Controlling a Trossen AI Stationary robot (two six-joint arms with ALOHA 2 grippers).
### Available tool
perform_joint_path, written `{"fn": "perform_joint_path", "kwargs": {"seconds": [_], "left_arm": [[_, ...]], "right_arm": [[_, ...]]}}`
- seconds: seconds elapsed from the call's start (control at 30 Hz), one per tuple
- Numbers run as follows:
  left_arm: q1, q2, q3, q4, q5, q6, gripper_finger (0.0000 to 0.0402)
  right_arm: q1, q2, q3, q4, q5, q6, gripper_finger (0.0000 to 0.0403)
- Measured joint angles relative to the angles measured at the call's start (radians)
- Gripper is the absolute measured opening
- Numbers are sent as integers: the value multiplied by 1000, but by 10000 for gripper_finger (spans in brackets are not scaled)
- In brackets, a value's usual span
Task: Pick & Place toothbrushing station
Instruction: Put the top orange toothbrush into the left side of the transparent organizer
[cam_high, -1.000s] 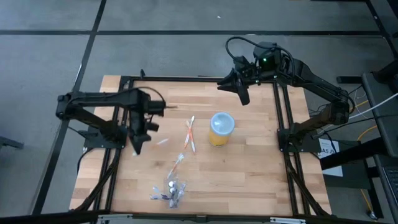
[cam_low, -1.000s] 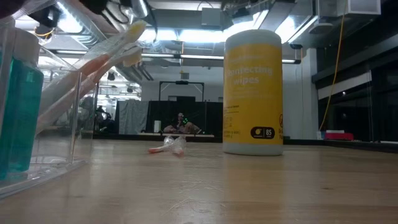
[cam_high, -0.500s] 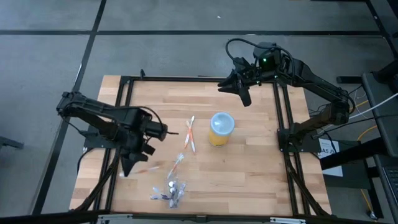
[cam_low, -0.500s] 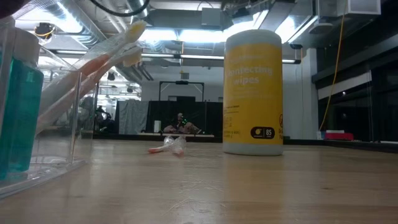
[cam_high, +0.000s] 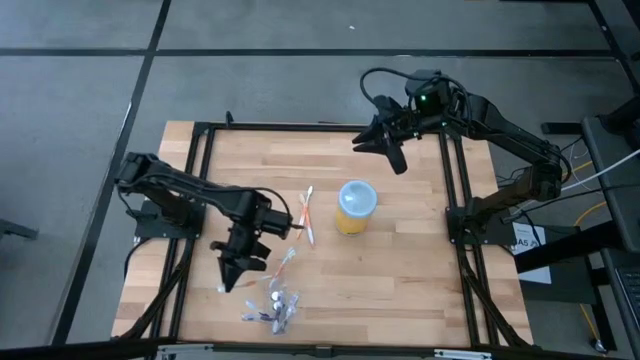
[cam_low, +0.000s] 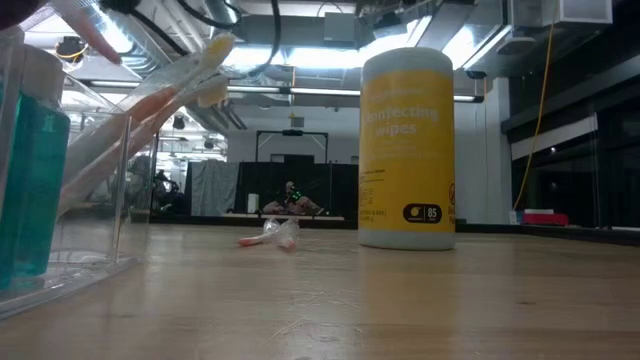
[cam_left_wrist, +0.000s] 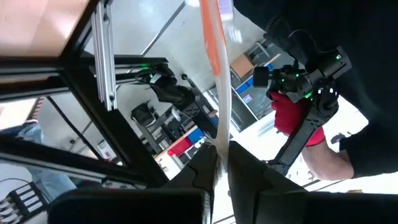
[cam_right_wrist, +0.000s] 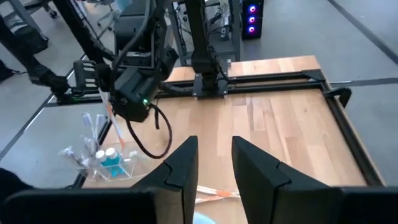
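One toothbrush (cam_left_wrist: 216, 93) sits pinched in my left gripper (cam_high: 232, 272), fingers closed on it, above the near-left part of the table (cam_high: 420, 270), just beside the clear holder with teal bottles (cam_right_wrist: 112, 157). Two more toothbrushes (cam_high: 305, 215) lie beside the yellow wipes canister. My right gripper (cam_high: 392, 150) waits at the far edge, fingers apart and empty.

Wooden worktop (cam_high: 400, 270), light planks, black frame around. Yellow wipes canister (cam_high: 354, 208) stands upright near centre. Two toothbrushes (cam_high: 305, 216) lie crossed just beside it. Clear holder (cam_high: 272, 306) with small bottles stands near front edge.
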Motion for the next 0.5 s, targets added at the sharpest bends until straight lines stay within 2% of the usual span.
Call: {"fn": "perform_joint_path", "kwargs": {"seconds": [0.5], "left_arm": [[-39, 91, -31, 5, -5, 121, 15]], "right_arm": [[1, -20, 0, -56, -13, -6, 100]]}}
